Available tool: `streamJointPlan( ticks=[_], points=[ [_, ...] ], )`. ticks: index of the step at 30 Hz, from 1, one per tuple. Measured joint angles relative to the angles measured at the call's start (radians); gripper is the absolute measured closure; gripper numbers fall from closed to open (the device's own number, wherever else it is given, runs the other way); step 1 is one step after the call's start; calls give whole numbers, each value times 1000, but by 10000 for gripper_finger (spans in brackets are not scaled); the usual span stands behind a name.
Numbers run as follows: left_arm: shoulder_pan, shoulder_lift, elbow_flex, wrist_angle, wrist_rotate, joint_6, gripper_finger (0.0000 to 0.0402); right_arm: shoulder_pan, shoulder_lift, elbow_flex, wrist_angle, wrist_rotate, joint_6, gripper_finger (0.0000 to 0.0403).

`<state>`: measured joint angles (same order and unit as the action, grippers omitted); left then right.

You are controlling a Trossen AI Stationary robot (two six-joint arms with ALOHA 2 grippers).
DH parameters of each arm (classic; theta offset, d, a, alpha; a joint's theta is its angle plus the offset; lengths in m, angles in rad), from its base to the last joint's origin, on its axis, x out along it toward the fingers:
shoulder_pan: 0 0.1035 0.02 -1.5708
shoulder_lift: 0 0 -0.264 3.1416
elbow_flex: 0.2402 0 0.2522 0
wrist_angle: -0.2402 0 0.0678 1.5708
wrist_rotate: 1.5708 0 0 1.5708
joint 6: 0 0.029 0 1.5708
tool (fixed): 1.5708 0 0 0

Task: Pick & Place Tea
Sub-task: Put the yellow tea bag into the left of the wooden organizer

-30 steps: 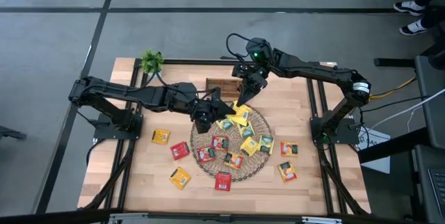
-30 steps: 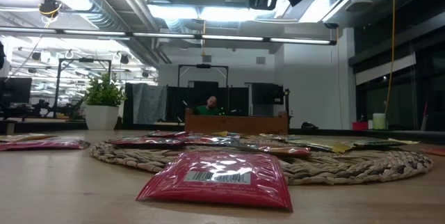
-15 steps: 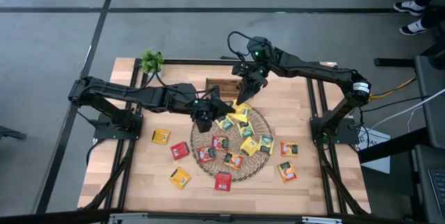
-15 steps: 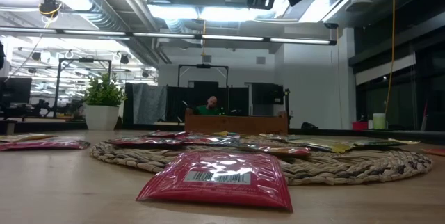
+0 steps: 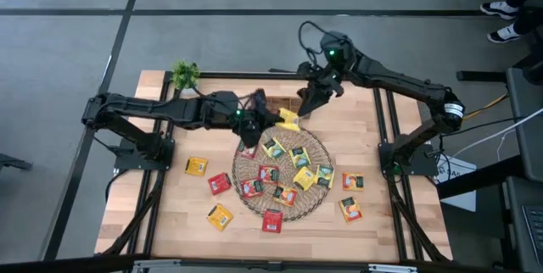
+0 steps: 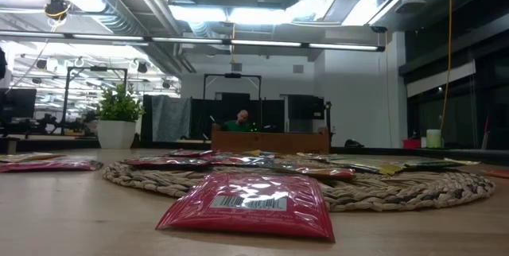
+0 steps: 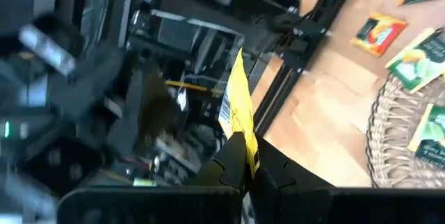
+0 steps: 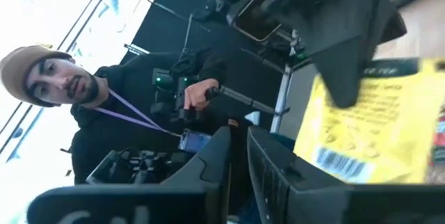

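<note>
My left gripper (image 5: 271, 117) is shut on a yellow tea sachet (image 5: 288, 120), held in the air over the far rim of the round wicker mat (image 5: 316, 197). The left wrist view shows this sachet (image 7: 235, 102) edge-on. My right gripper (image 5: 307, 105) stands just beyond it toward the far right. Its fingers (image 8: 208, 165) are slightly open with nothing between them, and they face the sachet (image 8: 382, 130). Several red, yellow and orange sachets lie flat on the mat and on the table around it, one red sachet (image 6: 246, 204) nearest the front edge. My left gripper pinches the yellow sachet by one edge (image 7: 241, 135) between its two fingers. The fingers come about level from the table's left. The sachet sticks out past the fingertips, lifted clear of the mat and the table.
A wooden box (image 5: 273, 101) stands behind the mat at the far edge, close under both grippers. A small potted plant (image 5: 184, 74) is at the far left corner. Loose sachets (image 5: 197, 166) lie on the table left and right of the mat. A person (image 8: 104, 113) sits beyond the table.
The yellow sachet hung from my right gripper above the mat's far side. My left gripper has taken it and swung with it toward the far edge. My right gripper has let go and drawn away up and toward the far right.
</note>
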<state>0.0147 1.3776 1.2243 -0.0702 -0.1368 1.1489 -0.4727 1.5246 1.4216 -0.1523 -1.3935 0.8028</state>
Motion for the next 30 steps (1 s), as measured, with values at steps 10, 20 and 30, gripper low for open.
streamJointPlan(
  ticks=[10,20,30],
  points=[
    [202,-17,98,-127,49,-298,399,-37,-36,0,0,-25,-55,350],
    [377,7,214,-254,107,-518,399,-37,-36,0,-2,-22,-106,350],
    [432,124,389,-486,166,-721,399,-37,-35,0,-2,-2,-133,350]
  ],
)
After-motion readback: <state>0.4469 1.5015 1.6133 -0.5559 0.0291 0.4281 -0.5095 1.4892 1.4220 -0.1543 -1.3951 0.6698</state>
